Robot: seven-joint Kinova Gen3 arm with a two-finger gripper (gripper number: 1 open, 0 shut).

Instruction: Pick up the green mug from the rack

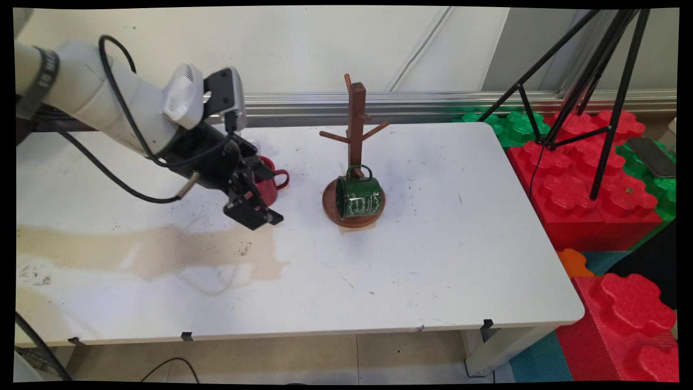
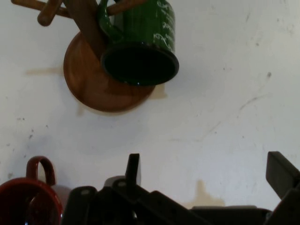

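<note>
Table (image 1: 433,260): white top, with the arm's tan shadow (image 1: 151,252) on the near part, left of the mug tree and nearer the camera.
Mug tree (image 1: 356,108): wooden post with pegs on a round base, upright at mid-table; reference landmark for all places below.
Gripper (image 1: 257,211): left of the mug tree, above the table, tilted downward; jaws apart, nothing between them (both fingers clearly separated in the hand view, with bare table between).
Red mug (image 1: 268,187): left of the mug tree, on the table, just behind the gripper and partly hidden by it; contact not distinguishable.
Red mug, attitude: upright, mouth up, long axis vertical; handle pointing toward the mug tree.
Red mug, handling: judged enamel-type, hence light, rigid, smooth and liable to slip; chipping likely if dropped. Best hold judged across the rim wall, one finger inside and one outside, or on the handle loop.
Green mug (image 1: 358,196): at the foot of the mug tree, hung by its handle on a low peg, over the base.
Green mug, attitude: tipped on its side, long axis near horizontal, mouth facing away from the post toward the gripper's side; white lettering on the wall.
Green mug, handling: judged the same light, stiff, slick kind.
</note>
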